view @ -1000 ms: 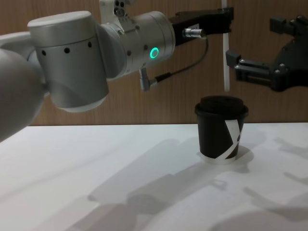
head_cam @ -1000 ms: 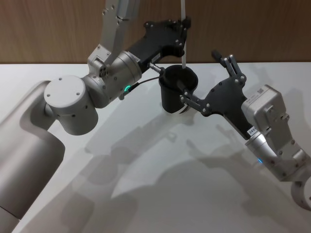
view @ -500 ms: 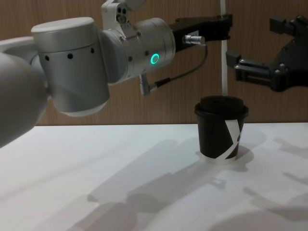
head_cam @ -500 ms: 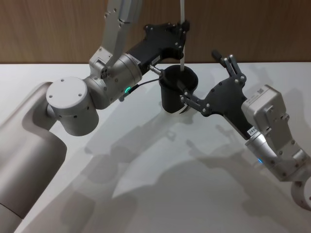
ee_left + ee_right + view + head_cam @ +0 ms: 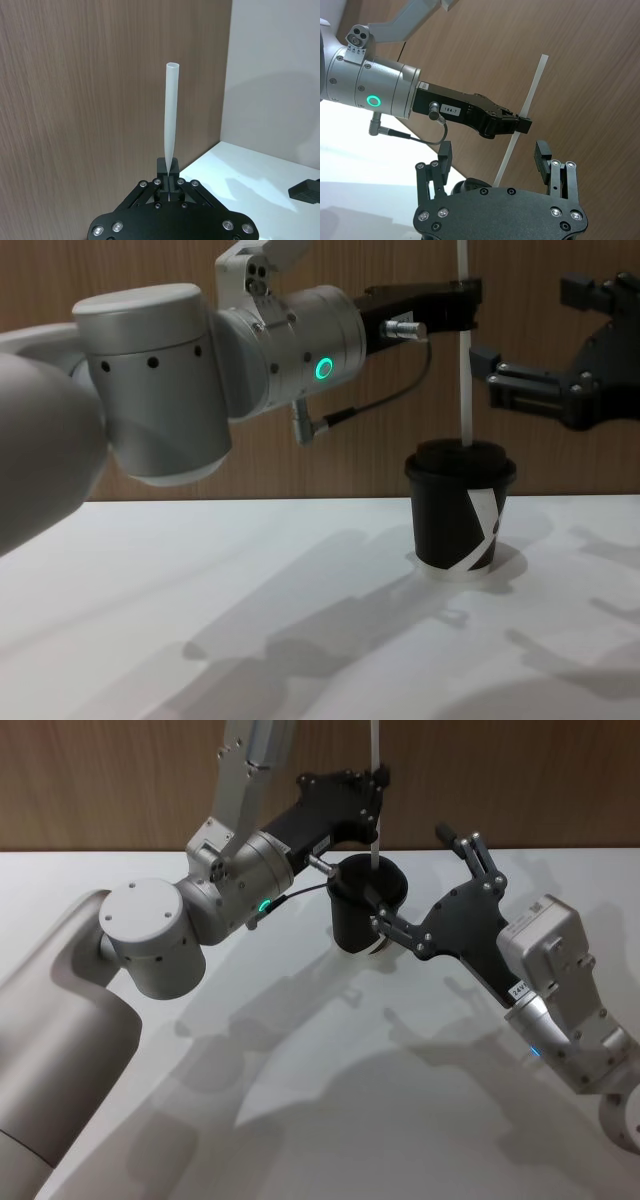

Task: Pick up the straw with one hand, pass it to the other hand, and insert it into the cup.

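The white straw [image 5: 463,360] stands upright, and my left gripper [image 5: 465,295] is shut on it above the cup [image 5: 450,510]. The straw's lower end meets the cup's black domed lid. From the head view, the straw [image 5: 375,810] runs from the left gripper [image 5: 378,775] down to the cup [image 5: 350,920]. My right gripper [image 5: 425,880] hovers open just right of the cup, with nothing between its fingers. The right wrist view has the straw [image 5: 532,87] in the left gripper [image 5: 522,126], beyond the open right gripper [image 5: 494,152]. The left wrist view shows the straw's upper part rising from the shut fingers.
The cup stands on a white table [image 5: 320,1100] near its far edge, with a wooden wall [image 5: 120,780] right behind it. My left arm's silver elbow [image 5: 150,935] hangs over the table's left side.
The left gripper has lowered the straw, so its tip has gone from just above the lid down onto it. The right gripper has not moved.
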You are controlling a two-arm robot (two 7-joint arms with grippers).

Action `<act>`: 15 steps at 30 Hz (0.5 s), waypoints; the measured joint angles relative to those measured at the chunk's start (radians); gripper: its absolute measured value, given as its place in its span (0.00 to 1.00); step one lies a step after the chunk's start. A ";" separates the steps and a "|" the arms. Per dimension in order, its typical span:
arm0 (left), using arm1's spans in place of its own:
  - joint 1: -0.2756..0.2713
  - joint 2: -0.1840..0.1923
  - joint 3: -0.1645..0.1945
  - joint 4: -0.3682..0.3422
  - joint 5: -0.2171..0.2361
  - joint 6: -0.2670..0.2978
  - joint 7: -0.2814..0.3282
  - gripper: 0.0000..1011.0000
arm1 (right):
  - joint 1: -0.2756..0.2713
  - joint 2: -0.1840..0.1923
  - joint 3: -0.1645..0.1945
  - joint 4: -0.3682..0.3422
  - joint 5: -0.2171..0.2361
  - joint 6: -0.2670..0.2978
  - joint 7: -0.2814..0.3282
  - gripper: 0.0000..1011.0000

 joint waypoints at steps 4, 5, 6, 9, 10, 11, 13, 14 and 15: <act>-0.002 -0.006 -0.004 0.007 0.003 0.000 -0.001 0.01 | 0.000 0.000 0.000 0.000 0.000 0.000 0.000 0.99; -0.002 -0.006 -0.004 0.008 0.003 0.000 -0.002 0.01 | 0.000 0.000 0.000 0.000 0.000 0.000 0.000 0.99; -0.002 -0.007 -0.005 0.008 0.003 0.000 -0.002 0.01 | 0.000 0.000 0.000 0.000 0.000 0.000 0.000 0.99; -0.003 -0.011 -0.007 0.011 0.004 0.000 -0.004 0.01 | 0.000 0.000 0.000 0.000 0.000 0.000 0.000 0.99; -0.003 -0.012 -0.008 0.012 0.004 0.000 -0.004 0.01 | 0.000 0.000 0.000 0.000 0.000 0.000 0.000 0.99; -0.003 -0.014 -0.010 0.012 0.004 0.000 -0.006 0.01 | 0.000 0.000 0.000 0.000 0.000 0.000 0.000 0.99; -0.003 -0.015 -0.011 0.012 0.004 0.000 -0.008 0.01 | 0.000 0.000 0.000 0.000 0.000 0.000 0.000 0.99; -0.003 -0.017 -0.013 0.013 0.005 -0.001 -0.009 0.01 | 0.000 0.000 0.000 0.000 0.000 0.000 0.000 0.99; -0.003 -0.017 -0.014 0.012 0.005 -0.001 -0.009 0.01 | 0.000 0.000 0.000 0.000 0.000 0.000 0.000 0.99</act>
